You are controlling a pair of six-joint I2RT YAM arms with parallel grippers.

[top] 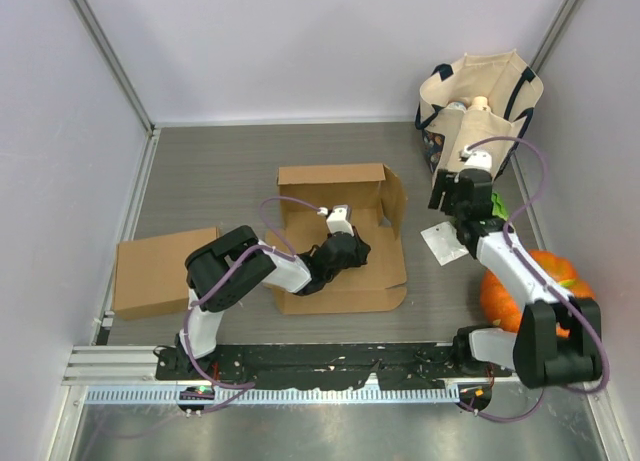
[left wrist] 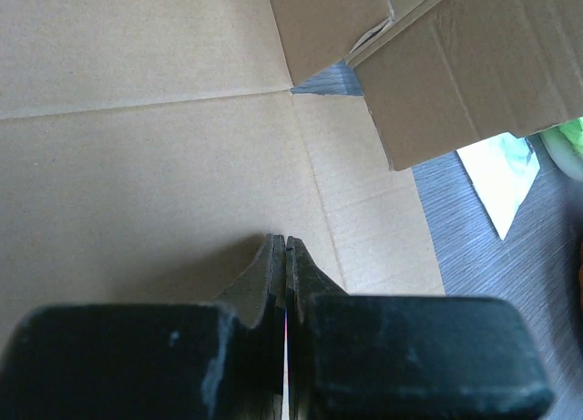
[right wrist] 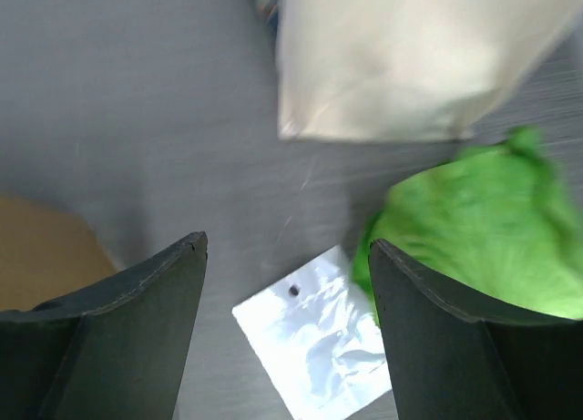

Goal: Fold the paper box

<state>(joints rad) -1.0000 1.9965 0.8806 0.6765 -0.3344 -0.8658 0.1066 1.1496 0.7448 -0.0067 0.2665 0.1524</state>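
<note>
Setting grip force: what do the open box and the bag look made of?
Open box: matte brown cardboard, seemingly corrugated; scored fold lines and raw cut edges show. Bag: cream woven cloth, probably canvas; its sides slump and crease softly.

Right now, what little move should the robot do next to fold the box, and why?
Probably swing the right gripper left toward the raised side flap of the cardboard box. That gripper is open and empty above the white packet, away from the box. The left gripper is shut, low over the flat panel, so it seems to be holding the box down.
</note>
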